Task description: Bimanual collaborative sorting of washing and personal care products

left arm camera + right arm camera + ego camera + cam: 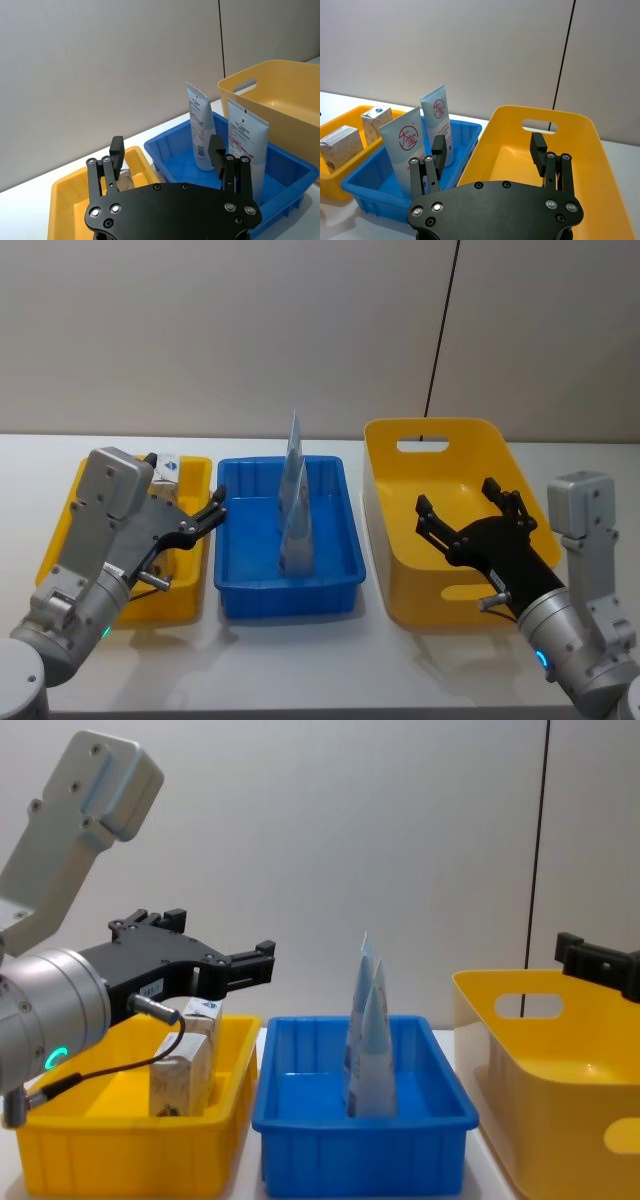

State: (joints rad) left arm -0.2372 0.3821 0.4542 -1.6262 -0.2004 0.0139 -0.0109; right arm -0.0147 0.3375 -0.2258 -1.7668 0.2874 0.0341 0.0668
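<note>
The left gripper (166, 151) is hovering just above the small yellow plastic tray (58, 530) at the left of the white tabletop (300, 665). Its black fingers are spread apart and pinching nothing, a stance that looks level rather than aimed down at what is lying below. The right gripper (460, 505) is hanging over the open mouth of the large yellow plastic basket with handle cut-outs (385, 440) at the right, and its claw is likewise spread wide and carrying nothing. By my reading, each arm is covering the container on its own side, while the blue plastic tray (290, 597) is sitting between them where either arm could reach it. The left tray is holding two whitish-beige rectangular packs (182, 1078) set close together. The nearer pack (340, 144) is lying under the left gripper, and the farther pack (375, 120), which has a small blue mark on top, is standing toward the tray's far end. The blue tray is holding two slim pale-blue tubes (297, 530), both standing upright with their flat crimped ends pointing up, one behind the other along the tray's middle. Whether the two are touching I cannot tell. The basket's visible floor is showing nothing inside, so the sorting is probably not finished.
</note>
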